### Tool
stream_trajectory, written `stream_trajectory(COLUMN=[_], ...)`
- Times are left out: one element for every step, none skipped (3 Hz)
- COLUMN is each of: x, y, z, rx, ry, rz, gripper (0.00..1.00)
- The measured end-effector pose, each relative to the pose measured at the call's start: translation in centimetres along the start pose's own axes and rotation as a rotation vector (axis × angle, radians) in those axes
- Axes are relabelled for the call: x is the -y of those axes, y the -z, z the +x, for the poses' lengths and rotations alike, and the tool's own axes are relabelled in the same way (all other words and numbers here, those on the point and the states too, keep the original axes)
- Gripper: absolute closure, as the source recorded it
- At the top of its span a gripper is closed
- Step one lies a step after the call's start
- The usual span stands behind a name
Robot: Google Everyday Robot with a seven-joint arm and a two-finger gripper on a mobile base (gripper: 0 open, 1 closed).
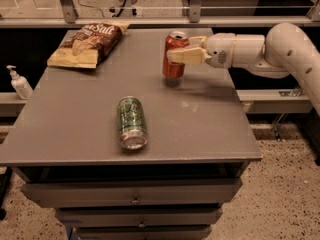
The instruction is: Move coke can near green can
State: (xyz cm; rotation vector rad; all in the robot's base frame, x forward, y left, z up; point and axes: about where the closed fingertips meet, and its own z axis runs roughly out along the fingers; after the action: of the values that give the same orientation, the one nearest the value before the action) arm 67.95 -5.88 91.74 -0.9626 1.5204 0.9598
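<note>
Two cans, one grey table (210,134). Closest to the camera, drawers (132,191) under the table top, well below the gripper (178,54) and nearer than it. Next, the green can (132,121), flat on its side on the table, silver end toward the camera. Well apart from the gripper, nearer than it and off to its left in the view.

Farther back, the gripper itself, reaching in sideways from the right on a white arm (280,49), over the far half of the table. Fingers (186,57) closed tight on the coke can (173,70), one of them across the front of it. Coke can almost upright, silver top up, right in the grip. Hard to tell if touching the table or just above it. Dark shadow right under it.

Past that, a chip bag (87,43) flat near the far left corner, well to the gripper's left. Off the table, a pump bottle (19,83), far to the gripper's left. At the very back, a rail (150,20) behind the gripper.
</note>
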Motion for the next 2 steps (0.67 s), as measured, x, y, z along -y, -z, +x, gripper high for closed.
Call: stream_trajectory(x=[-3.7,-6.9], y=[3.2,4.8], z=[0.6,1.1], rx=[-0.002,0.0], ry=[0.022,0.05], rz=[-0.049,-0.078], gripper=[1.0,1.0])
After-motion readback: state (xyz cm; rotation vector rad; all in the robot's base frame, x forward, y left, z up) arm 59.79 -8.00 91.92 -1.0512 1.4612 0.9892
